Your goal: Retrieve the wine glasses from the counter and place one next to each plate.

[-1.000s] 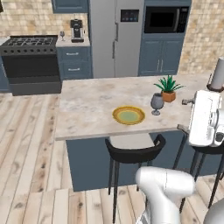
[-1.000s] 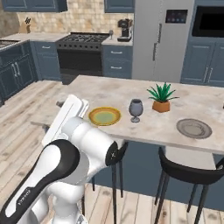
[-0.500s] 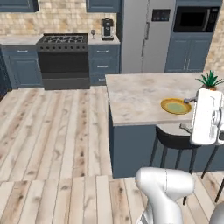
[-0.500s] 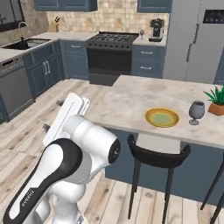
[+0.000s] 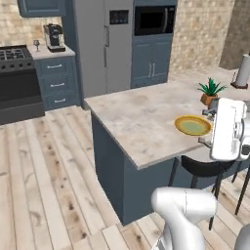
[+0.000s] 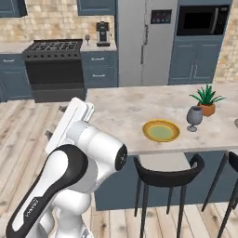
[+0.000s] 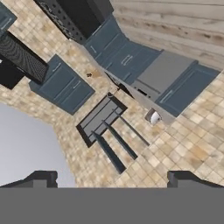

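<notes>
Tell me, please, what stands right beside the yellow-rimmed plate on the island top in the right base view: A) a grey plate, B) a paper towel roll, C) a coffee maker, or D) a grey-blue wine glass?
D: a grey-blue wine glass stands upright just to the right of the yellow-rimmed plate, in front of the potted plant.

the arm (image 6: 79,162) is glossy white with rounded, swollen segments, and a broad black band wraps one link, carrying small pale lettering (too small to read). a dark ring with a small round spot marks the joint at its bulging shoulder. the flat white hand block (image 5: 228,129) is boxy with softened corners, with grey fittings at its side. two small dark finger tips (image 7: 41,178) are squared and matte, one at each side of the hand view.
</notes>
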